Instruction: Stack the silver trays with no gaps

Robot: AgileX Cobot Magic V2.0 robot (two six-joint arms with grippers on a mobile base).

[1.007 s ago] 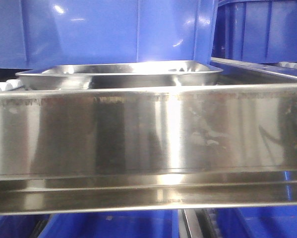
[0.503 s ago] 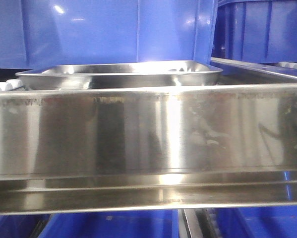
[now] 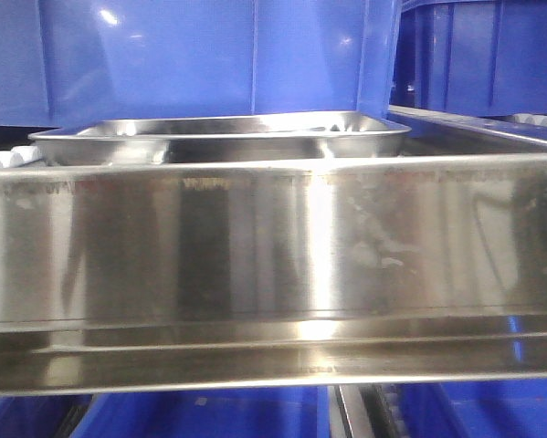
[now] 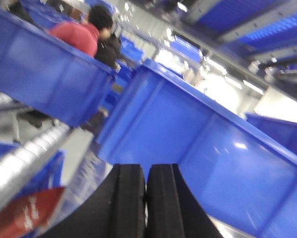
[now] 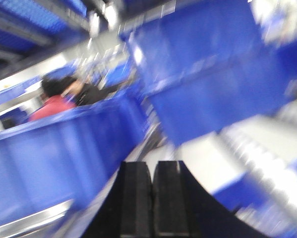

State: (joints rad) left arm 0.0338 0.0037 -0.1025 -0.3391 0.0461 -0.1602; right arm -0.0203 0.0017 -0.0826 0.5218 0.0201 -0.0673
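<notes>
A silver tray (image 3: 218, 137) sits level in the front view, just behind and above a wide steel band, its rolled rim and rounded corners showing. Neither gripper appears in that view. In the left wrist view my left gripper (image 4: 146, 171) is shut, its black pads pressed together with nothing between them, facing a blue crate (image 4: 188, 129). The right wrist view is motion-blurred; my right gripper (image 5: 152, 168) is shut and empty too. No tray can be made out for certain in either wrist view.
A long flat steel band (image 3: 273, 246) fills the foreground of the front view. Blue crates (image 3: 209, 55) stand behind the tray, and white rollers (image 3: 8, 157) show at the left. A person in red (image 4: 76, 37) stands beyond the crates.
The tray has not moved. Only the reflections on the steel band shift slightly.
</notes>
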